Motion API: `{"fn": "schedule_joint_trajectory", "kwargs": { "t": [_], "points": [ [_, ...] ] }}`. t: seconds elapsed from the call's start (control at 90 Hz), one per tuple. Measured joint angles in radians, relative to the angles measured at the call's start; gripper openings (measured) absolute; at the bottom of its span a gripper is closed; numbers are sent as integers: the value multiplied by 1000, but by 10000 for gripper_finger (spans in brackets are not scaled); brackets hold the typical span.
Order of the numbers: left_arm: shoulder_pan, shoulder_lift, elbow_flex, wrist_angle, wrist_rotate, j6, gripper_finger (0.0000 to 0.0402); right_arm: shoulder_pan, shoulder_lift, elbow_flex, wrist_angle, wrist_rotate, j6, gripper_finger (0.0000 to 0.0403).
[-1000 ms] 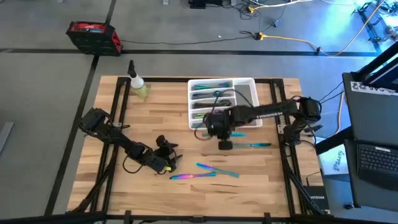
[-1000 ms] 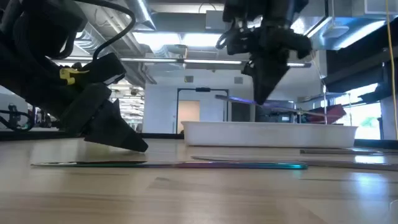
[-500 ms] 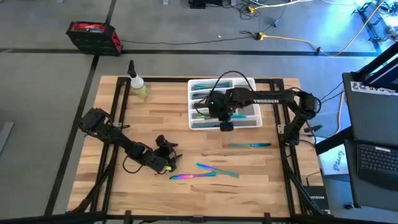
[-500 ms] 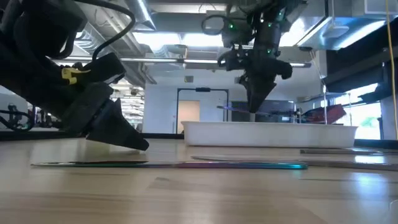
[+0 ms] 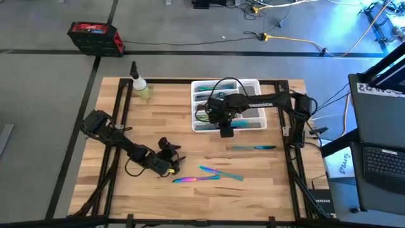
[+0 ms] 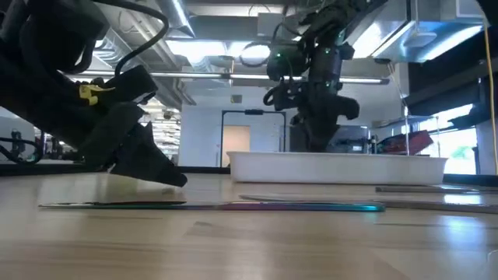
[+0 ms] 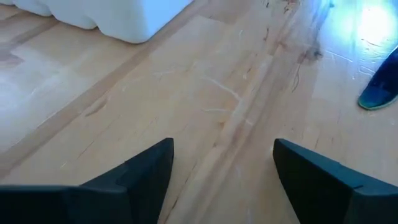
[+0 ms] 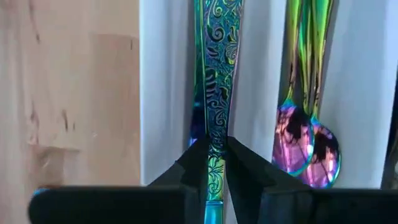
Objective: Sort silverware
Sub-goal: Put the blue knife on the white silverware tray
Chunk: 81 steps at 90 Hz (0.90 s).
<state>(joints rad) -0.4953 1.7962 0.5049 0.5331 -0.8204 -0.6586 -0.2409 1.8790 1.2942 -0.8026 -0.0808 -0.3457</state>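
Note:
The white compartmented tray (image 5: 255,83) stands at the far middle of the table with several iridescent pieces of silverware in it. My right gripper (image 8: 216,146) hangs over the tray's near part (image 5: 224,121), shut on one patterned piece (image 8: 217,74). Two spoons (image 8: 305,144) lie in the compartment beside it. Three more pieces lie flat on the bare wood: one (image 5: 254,147) near the tray and two (image 5: 221,172) (image 5: 195,179) closer to the near edge. My left gripper (image 5: 169,152) waits open at the table's near left, low over the wood (image 7: 221,155). My right gripper pinches the patterned handle (image 8: 217,121) of the piece between its two fingers, coming from above and pointing down. The piece runs lengthwise along a tray compartment (image 8: 166,93). Whether it rests on the compartment floor I cannot tell.
A small spray bottle (image 5: 140,86) with yellowish liquid stands at the far left. Black rails (image 5: 120,114) run along the table's left and right sides. Open wood lies between the tray and the loose pieces. A laptop (image 5: 383,161) sits off the table's right edge.
My right gripper has carried the patterned piece from the wood just in front of the tray toward the far edge and a little left. It has then gone down into the tray. The piece by the tray has stayed on the table.

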Motion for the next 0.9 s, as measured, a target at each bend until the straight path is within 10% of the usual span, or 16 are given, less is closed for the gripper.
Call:
{"fn": "schedule_joint_trajectory", "kwargs": {
  "t": [0.656, 0.9],
  "points": [
    [0, 0, 0, -1, 10, -11, 263, 99, -232, -9, -208, 16, 131, 155],
    [-3, 0, 0, -1, 29, -21, 263, 242, -490, -266, -141, -3, 298, 156]
  ]
}}
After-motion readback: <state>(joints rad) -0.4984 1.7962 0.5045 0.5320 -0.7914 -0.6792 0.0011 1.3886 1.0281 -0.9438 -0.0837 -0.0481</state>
